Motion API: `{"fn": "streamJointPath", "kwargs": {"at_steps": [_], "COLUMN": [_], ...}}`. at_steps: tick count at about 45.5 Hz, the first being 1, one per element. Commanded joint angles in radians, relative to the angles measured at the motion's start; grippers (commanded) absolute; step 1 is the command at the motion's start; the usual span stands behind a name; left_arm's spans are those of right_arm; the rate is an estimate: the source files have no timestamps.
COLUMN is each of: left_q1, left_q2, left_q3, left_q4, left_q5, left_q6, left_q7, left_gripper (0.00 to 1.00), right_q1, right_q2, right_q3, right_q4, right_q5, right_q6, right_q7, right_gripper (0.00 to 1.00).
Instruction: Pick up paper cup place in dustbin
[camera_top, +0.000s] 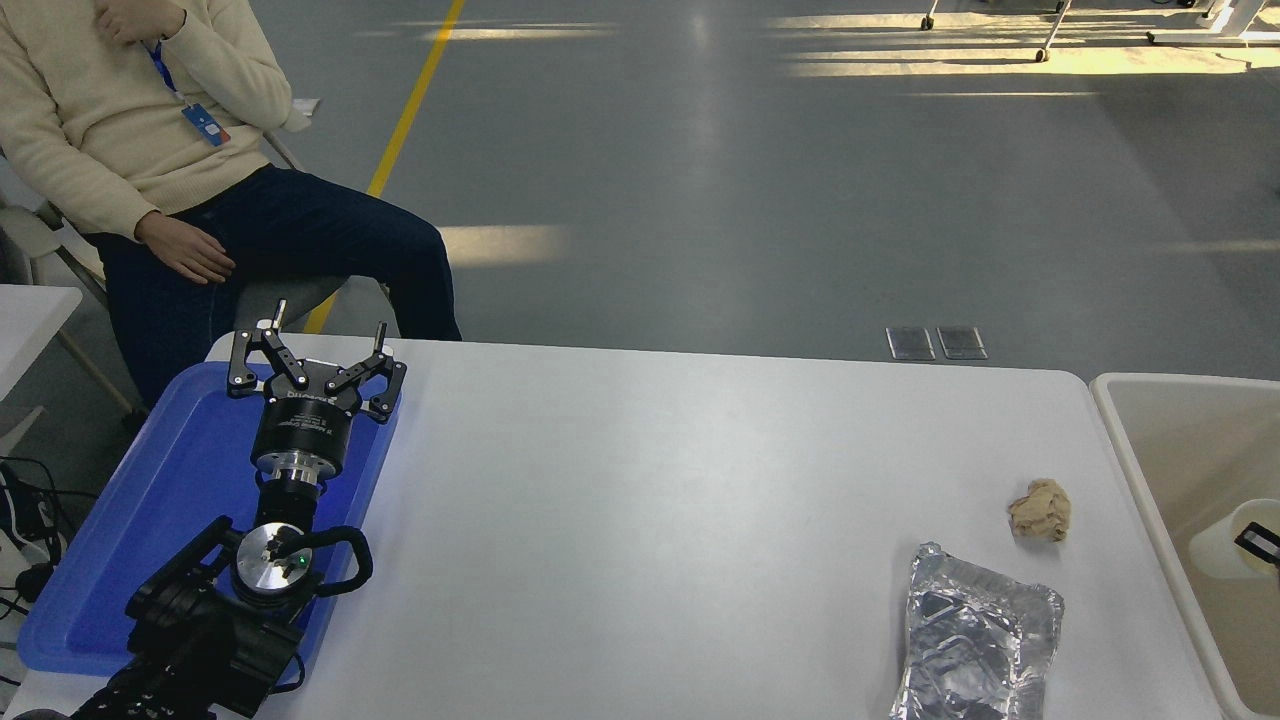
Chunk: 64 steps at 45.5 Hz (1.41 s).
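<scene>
The white paper cup (1222, 548) shows at the far right edge, tipped on its side inside the outline of the beige dustbin (1135, 450). A black fingertip of my right gripper (1256, 543) presses on the cup's right side; the other finger and the arm are cut off by the picture's edge. The cup looks held above the bin's inside. My left gripper (312, 342) is parked open over the blue tray at the lower left.
A crumpled tan paper wad (1040, 510) and a silver foil tray (975, 640) lie on the white table (650, 500) near the bin. The blue tray (130, 540) sits at the left. A person in a cream sweater (110, 120) sits beyond the far left corner.
</scene>
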<state>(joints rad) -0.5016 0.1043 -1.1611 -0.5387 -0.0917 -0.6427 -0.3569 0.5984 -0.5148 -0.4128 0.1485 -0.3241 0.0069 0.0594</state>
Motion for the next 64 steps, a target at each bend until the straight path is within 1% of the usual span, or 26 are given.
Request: {"fn": "streamJointPath", "kwargs": {"at_steps": [1, 3, 4, 5, 6, 12, 20, 28, 31, 37, 41, 50, 57, 60, 64], "left_q1": [0.0, 0.0, 0.0, 0.0, 0.0, 0.0, 0.0, 0.0, 0.0, 0.0, 0.0, 0.0, 0.0, 0.0, 0.0], "left_q2": [0.0, 0.0, 0.0, 0.0, 0.0, 0.0, 0.0, 0.0, 0.0, 0.0, 0.0, 0.0, 0.0, 0.0, 0.0], "left_q3": [0.0, 0.0, 0.0, 0.0, 0.0, 0.0, 0.0, 0.0, 0.0, 0.0, 0.0, 0.0, 0.0, 0.0, 0.0], "left_q4": [0.0, 0.0, 0.0, 0.0, 0.0, 0.0, 0.0, 0.0, 0.0, 0.0, 0.0, -0.001, 0.0, 0.0, 0.0], "left_q5": [0.0, 0.001, 0.0, 0.0, 0.0, 0.0, 0.0, 0.0, 0.0, 0.0, 0.0, 0.0, 0.0, 0.0, 0.0], "left_q6": [0.0, 0.0, 0.0, 0.0, 0.0, 0.0, 0.0, 0.0, 0.0, 0.0, 0.0, 0.0, 0.0, 0.0, 0.0], "left_q7": [0.0, 0.0, 0.0, 0.0, 0.0, 0.0, 0.0, 0.0, 0.0, 0.0, 0.0, 0.0, 0.0, 0.0, 0.0], "left_gripper": [1.0, 1.0, 1.0, 1.0, 1.0, 1.0, 1.0, 1.0, 1.0, 1.0, 1.0, 1.0, 1.0, 1.0, 1.0], "right_q1": [0.014, 0.034, 0.041, 0.047, 0.052, 0.083, 0.182, 0.322, 0.379, 0.469, 0.494, 0.492, 0.488, 0.486, 0.482], "right_q2": [0.009, 0.007, 0.007, 0.007, 0.009, 0.004, -0.047, -0.109, -0.133, -0.14, -0.152, -0.169, -0.192, -0.194, -0.194], "right_q3": [0.025, 0.026, 0.028, 0.028, 0.026, 0.026, 0.02, 0.026, 0.026, 0.043, 0.12, 0.385, 0.489, 0.545, 0.607], "right_q4": [-0.004, -0.004, -0.003, -0.003, -0.001, 0.009, 0.08, 0.236, 0.293, 0.371, 0.413, 0.531, 0.647, 0.684, 0.727], "right_q5": [0.011, 0.011, 0.011, 0.011, 0.011, 0.011, 0.011, 0.011, 0.011, 0.011, 0.011, 0.011, 0.02, 0.049, 0.135], "right_q6": [-0.001, 0.002, 0.005, 0.007, 0.007, 0.01, 0.018, 0.018, 0.016, 0.01, 0.011, 0.018, 0.018, 0.018, 0.018], "right_q7": [0.025, 0.026, 0.026, 0.026, 0.028, 0.031, 0.031, 0.03, 0.02, 0.02, 0.02, 0.02, 0.022, 0.023, 0.022], "right_gripper": [0.86, 0.87, 0.9, 0.97, 1.0, 1.0, 1.0, 1.0, 1.0, 1.0, 1.0, 1.0, 1.0, 1.0, 1.0]}}
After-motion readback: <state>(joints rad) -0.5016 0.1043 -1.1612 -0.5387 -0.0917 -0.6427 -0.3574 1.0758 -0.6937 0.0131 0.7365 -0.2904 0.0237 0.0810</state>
